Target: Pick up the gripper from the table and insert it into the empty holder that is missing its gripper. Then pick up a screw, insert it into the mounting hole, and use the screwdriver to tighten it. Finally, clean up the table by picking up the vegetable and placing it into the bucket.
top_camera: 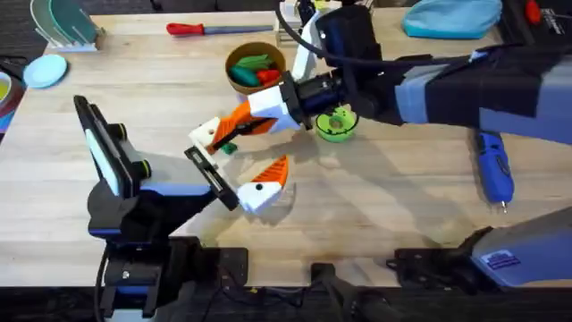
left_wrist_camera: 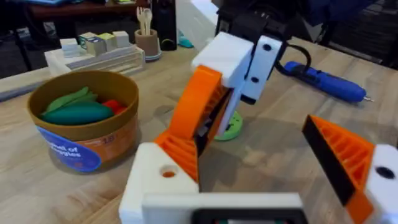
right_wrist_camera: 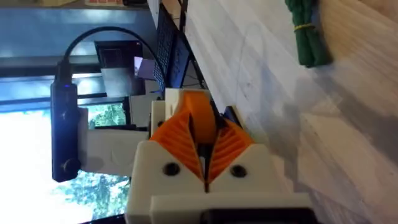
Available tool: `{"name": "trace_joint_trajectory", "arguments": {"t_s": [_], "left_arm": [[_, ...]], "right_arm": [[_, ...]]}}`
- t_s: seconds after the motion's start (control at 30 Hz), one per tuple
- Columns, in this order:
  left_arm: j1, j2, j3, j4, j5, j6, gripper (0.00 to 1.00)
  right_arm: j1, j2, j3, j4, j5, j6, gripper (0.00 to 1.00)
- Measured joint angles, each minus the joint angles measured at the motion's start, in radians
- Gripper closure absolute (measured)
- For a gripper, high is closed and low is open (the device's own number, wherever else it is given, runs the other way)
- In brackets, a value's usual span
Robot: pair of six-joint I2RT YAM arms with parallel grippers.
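Light plank table (top_camera: pixel 375 197), holding: one right gripper (top_camera: pixel 239 125), white with orange ribbed pads, jaws pressed shut on the orange gripper (left_wrist_camera: pixel 198 102), which it holds at the left arm's white holder block (left_wrist_camera: pixel 158 177) near mid-table. One left gripper (top_camera: pixel 239 174), jaws standing wide apart, one side fitted with an orange ribbed finger (left_wrist_camera: pixel 342 152), nothing between them. One bucket (left_wrist_camera: pixel 87 127), brown-orange with tan rim, blue label reading partly "of" and "veggies", the first word cut off; contents green and red toy pieces; it stands toward the far edge, just beyond the two grippers. One dark-green vegetable (right_wrist_camera: pixel 306 31), slim, banded with a yellow tie, lying on the table beside the right gripper. One blue screwdriver (top_camera: pixel 492 167) lying flat at the right side, well apart from the grippers. One red-handled tool (top_camera: pixel 210 29) along the far edge. One flat green disc (top_camera: pixel 336 125) under the right arm's wrist.
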Motion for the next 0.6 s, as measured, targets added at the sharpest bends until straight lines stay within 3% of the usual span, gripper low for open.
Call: {"name": "trace_joint_trajectory", "arguments": {"t_s": [0.13,0.17,0.3,0.5,0.6], "left_arm": [[0.001,0.0,0.0,0.001,-0.007,0.0,0.008],[0.001,0.0,0.0,0.001,-0.008,0.0,0.008],[0.001,0.0,0.0,0.003,-0.01,0.006,0.008],[0.001,0.0,0.0,0.003,-0.015,0.008,0.008],[-0.009,0.0,0.0,0.002,0.022,0.012,0.008]], "right_arm": [[0.003,0.0,0.0,0.007,0.008,0.008,0.992],[0.003,0.0,0.0,0.007,0.011,0.012,0.954],[0.008,0.002,0.0,-0.001,0.03,0.012,0.568],[0.008,0.018,0.0,-0.002,0.036,0.006,0.415],[0.015,0.022,0.0,-0.001,0.023,0.004,0.308]]}}
